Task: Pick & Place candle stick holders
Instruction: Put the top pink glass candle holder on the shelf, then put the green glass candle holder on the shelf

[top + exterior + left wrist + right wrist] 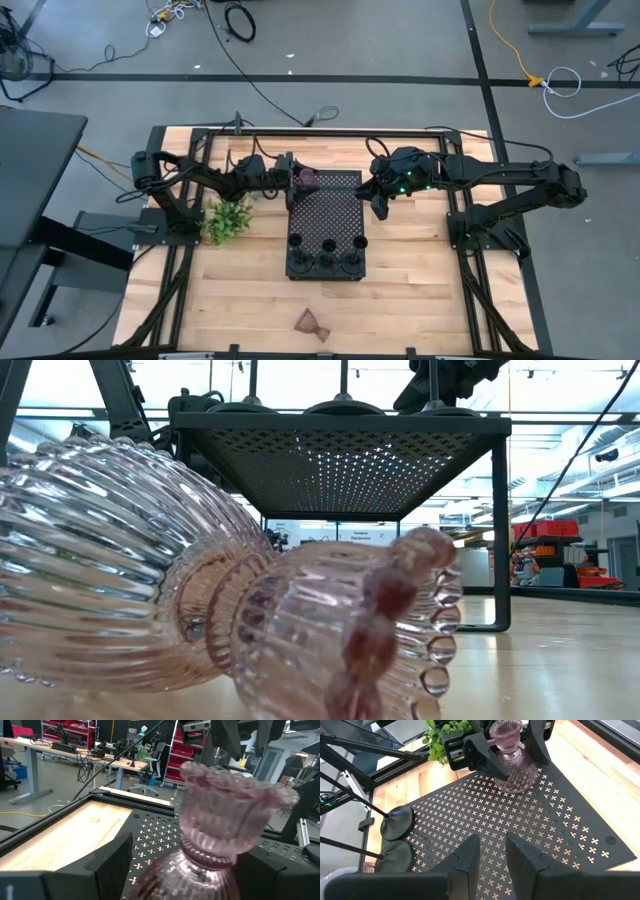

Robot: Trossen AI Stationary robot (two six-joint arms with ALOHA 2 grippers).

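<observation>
- Where the left gripper [502, 742] reaches over the far left corner of the black perforated tray [328, 215], it is part open around a pinkish ribbed glass cup [512, 755], one finger on each side of the cup's narrow waist; the cup stands upright, its base touching or just above the tray surface, which of the two cannot be told.
- Left wrist view: same cup [225, 820] fills the space between the two dark fingers [112, 865], scalloped rim uppermost.
- Right gripper [492, 855]: hovers over the far right part of the tray, fingers slightly apart, holding nothing; apart from the upright cup.
- Three black candle sticks on round disc bases [326, 245]: upright in a row along the near edge of the tray; two of the disc bases [397, 822] show in the right wrist view.
- Second pinkish glass cup [312, 323]: lying on its side on the wooden table [420, 300], near the front edge, well apart from both grippers; it [200, 600] fills the low view.
- Green leafy sprig [229, 219]: on the table just left of the tray, beside the left arm.
</observation>
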